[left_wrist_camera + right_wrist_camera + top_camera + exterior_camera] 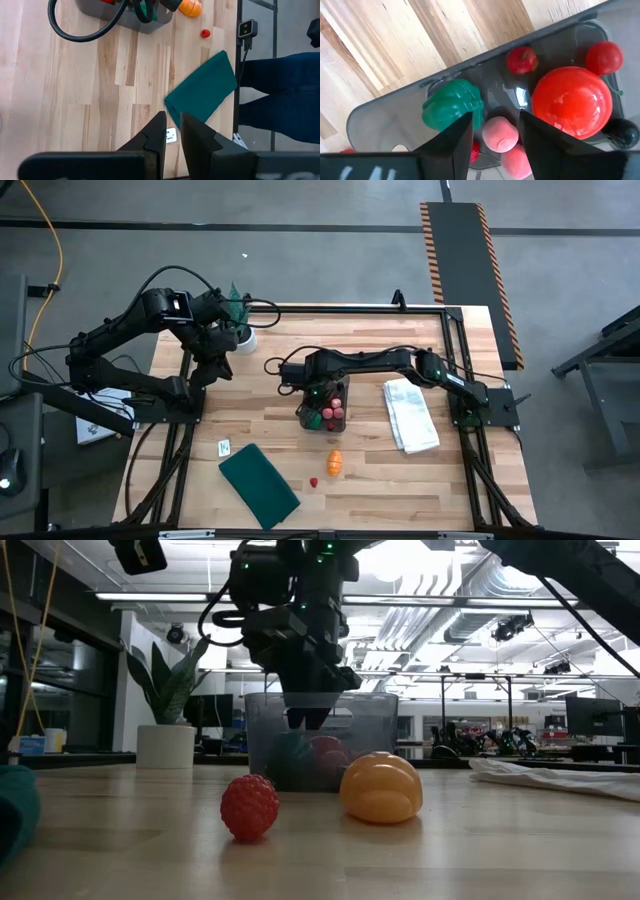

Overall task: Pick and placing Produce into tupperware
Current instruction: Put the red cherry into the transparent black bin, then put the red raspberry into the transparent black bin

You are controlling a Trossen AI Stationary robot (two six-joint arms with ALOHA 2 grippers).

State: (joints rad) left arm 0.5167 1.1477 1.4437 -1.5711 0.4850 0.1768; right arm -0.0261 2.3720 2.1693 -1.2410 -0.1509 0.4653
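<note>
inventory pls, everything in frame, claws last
tub: 1, clear grey, table middle
produce in tub: green one, big red ball, three small red, pink pieces, one dark piece
orange fruit: 1, on table near tub
red berry: 1, beside orange fruit
green cloth: 1, front edge
white cloth: 1, folded, right of tub
potted plant: 1, back left
left claw: near plant, nearly shut, empty
right claw: over tub, open
</note>
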